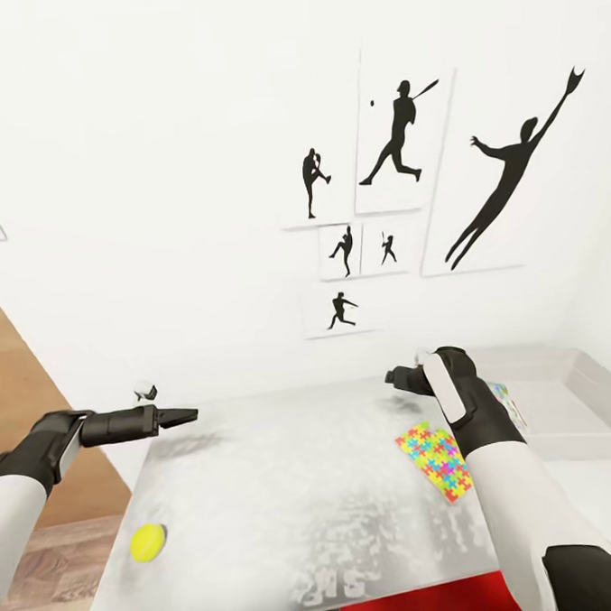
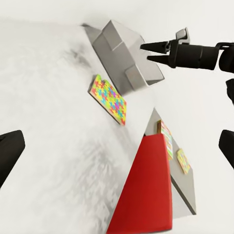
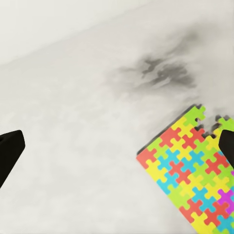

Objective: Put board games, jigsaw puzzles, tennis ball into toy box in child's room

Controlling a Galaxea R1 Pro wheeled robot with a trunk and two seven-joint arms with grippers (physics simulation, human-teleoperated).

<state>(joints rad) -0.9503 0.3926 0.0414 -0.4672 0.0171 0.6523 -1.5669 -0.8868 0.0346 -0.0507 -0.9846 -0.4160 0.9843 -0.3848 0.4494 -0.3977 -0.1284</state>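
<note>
Our right arm reaches over the table [image 1: 289,487], and its right gripper [image 1: 402,376] hangs above the bright jigsaw puzzle [image 1: 437,460] with jaws spread and empty. At 3 o'clock sits the grey toy box [image 1: 576,434]. Our left gripper [image 1: 181,416] at 9 o'clock looks open and empty. We see the tennis ball [image 1: 147,542] at 7 o'clock on the table.

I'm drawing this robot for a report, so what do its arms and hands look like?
Both arms have smooth white forearm shells ending in black wrist sections. The left hand is black and slim, with two pointed, tapering fingers. The right hand is black too, with a white panel along its wrist. No loose cables or markings are visible.
</note>
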